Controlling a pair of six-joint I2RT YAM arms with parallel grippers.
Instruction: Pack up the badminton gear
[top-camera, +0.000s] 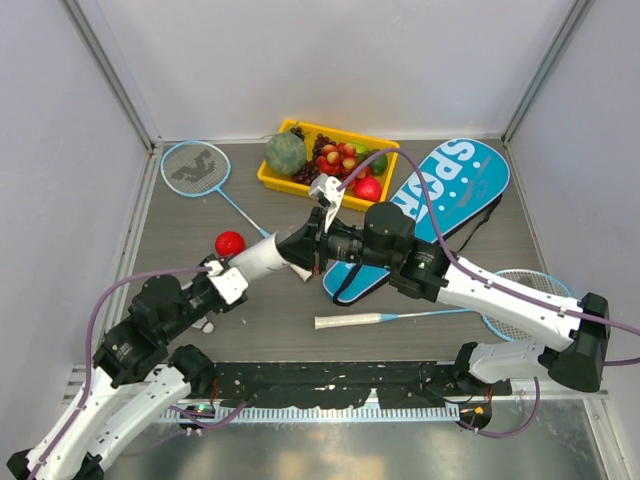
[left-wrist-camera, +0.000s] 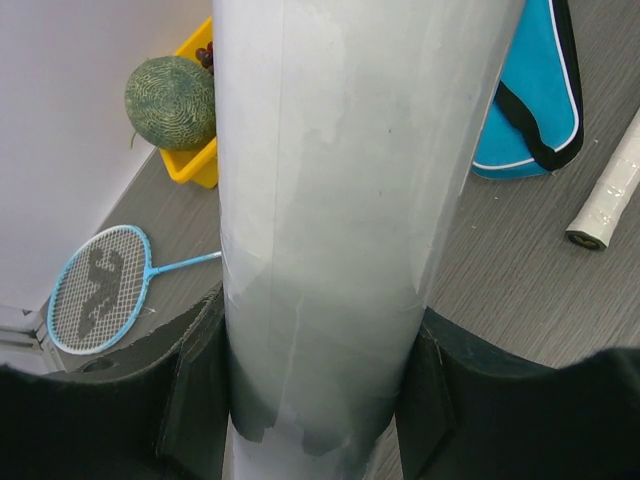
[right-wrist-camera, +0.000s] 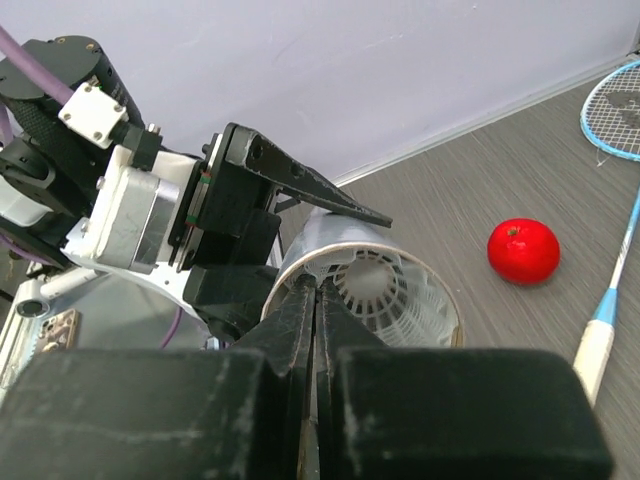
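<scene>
Left gripper (left-wrist-camera: 310, 390) clamps white tube (left-wrist-camera: 330, 200) mid-air, mouth toward right gripper (right-wrist-camera: 315, 300). Right fingers pressed together at the rim; shuttlecock (right-wrist-camera: 385, 290) sits just inside. Possibly nipping a feather, unclear. Push straight along the axis, tube held steady.

The tube (left-wrist-camera: 320, 200) and the shuttlecock (right-wrist-camera: 385, 290) are white. The bag (top-camera: 450, 190) is bright blue with white letters and a black strap. The tomato (top-camera: 230, 243) is red. The tray (top-camera: 275, 182) at the far edge of the grey, streaky table (top-camera: 260, 320) is yellow, and the melon (top-camera: 285, 153) is green. The racket (top-camera: 195, 166) in the far left corner has a light blue rim. The other racket (top-camera: 525, 290) does too, with a white handle (top-camera: 350, 320).
</scene>
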